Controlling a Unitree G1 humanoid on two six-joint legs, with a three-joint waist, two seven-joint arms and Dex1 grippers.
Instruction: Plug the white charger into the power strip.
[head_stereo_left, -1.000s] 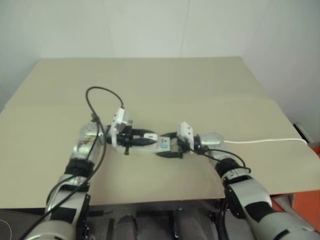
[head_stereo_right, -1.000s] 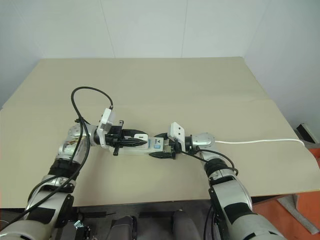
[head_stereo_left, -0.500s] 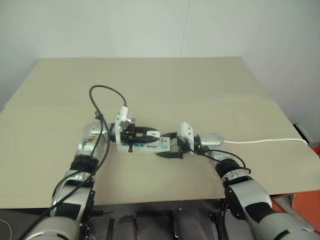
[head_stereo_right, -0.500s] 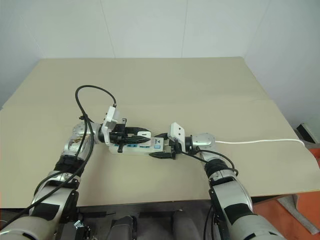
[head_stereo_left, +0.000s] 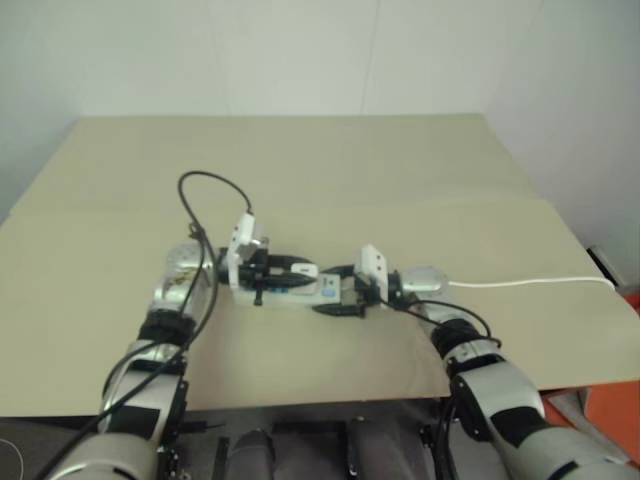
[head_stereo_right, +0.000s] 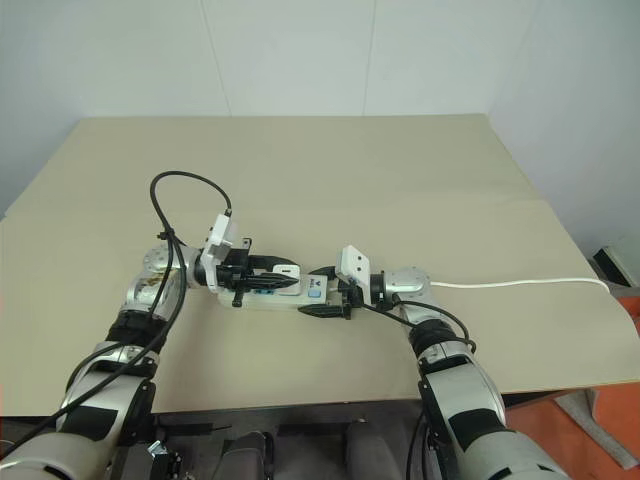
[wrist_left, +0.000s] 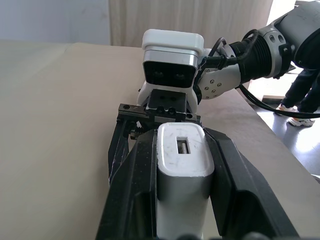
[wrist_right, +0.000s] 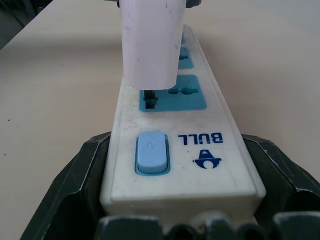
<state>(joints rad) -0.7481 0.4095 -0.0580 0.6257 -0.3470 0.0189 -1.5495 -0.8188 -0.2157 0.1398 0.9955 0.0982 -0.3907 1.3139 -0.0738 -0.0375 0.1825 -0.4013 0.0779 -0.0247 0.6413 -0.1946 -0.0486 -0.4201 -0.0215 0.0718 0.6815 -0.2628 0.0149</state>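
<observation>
The left hand (head_stereo_right: 268, 276), clamping the small white boxy charger (head_stereo_right: 285, 270), is now sitting over the long white plastic power strip (head_stereo_right: 272, 294), having moved only slightly rightward along it.

the white charger (wrist_right: 150, 42) hides the far sockets of the power strip (wrist_right: 175, 150); its prongs can't be made out, and its top is cut off.

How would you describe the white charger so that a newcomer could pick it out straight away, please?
On the beige table, find the long power strip between the two arms. The white charger is the small boxy block clamped in the left tool, over the socket nearest the blue switch. Unlike the strip, it is short with a slot in its end.
</observation>
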